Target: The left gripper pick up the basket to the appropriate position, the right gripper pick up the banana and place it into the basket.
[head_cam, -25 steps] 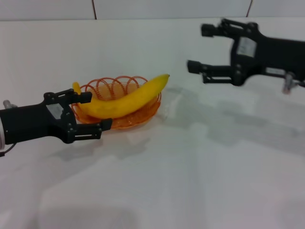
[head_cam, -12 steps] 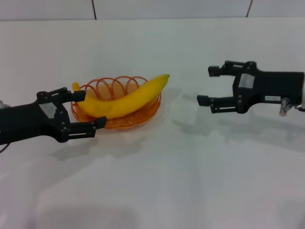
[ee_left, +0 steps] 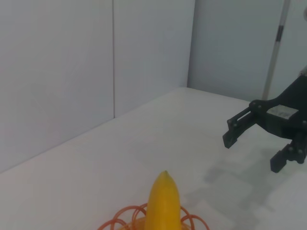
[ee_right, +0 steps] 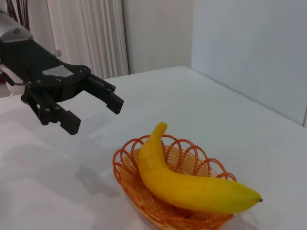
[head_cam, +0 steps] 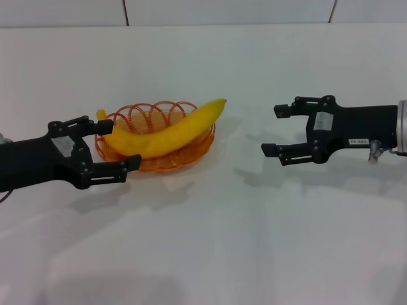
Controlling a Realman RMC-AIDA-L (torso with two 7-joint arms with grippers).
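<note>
The yellow banana [head_cam: 168, 132] lies across the orange wire basket [head_cam: 191, 154], its pointed tip past the rim toward the right. My left gripper [head_cam: 121, 145] hovers open just left of the basket, fingers on either side of the rim's near-left edge without gripping it. My right gripper [head_cam: 275, 130] is open and empty, well to the right of the basket. The right wrist view shows the banana [ee_right: 187, 184] in the basket [ee_right: 139, 196] with the left gripper [ee_right: 96, 110] beyond. In the left wrist view the banana tip [ee_left: 164, 201] and the right gripper [ee_left: 252, 148] appear.
The white table [head_cam: 203, 241] spreads wide around the basket. A wall with tile seams runs along the back edge. Curtains [ee_right: 86, 33] hang behind the left arm in the right wrist view.
My right gripper has come down and drawn back to the right, away from the basket, still open. The left gripper shifted slightly left, staying open.
</note>
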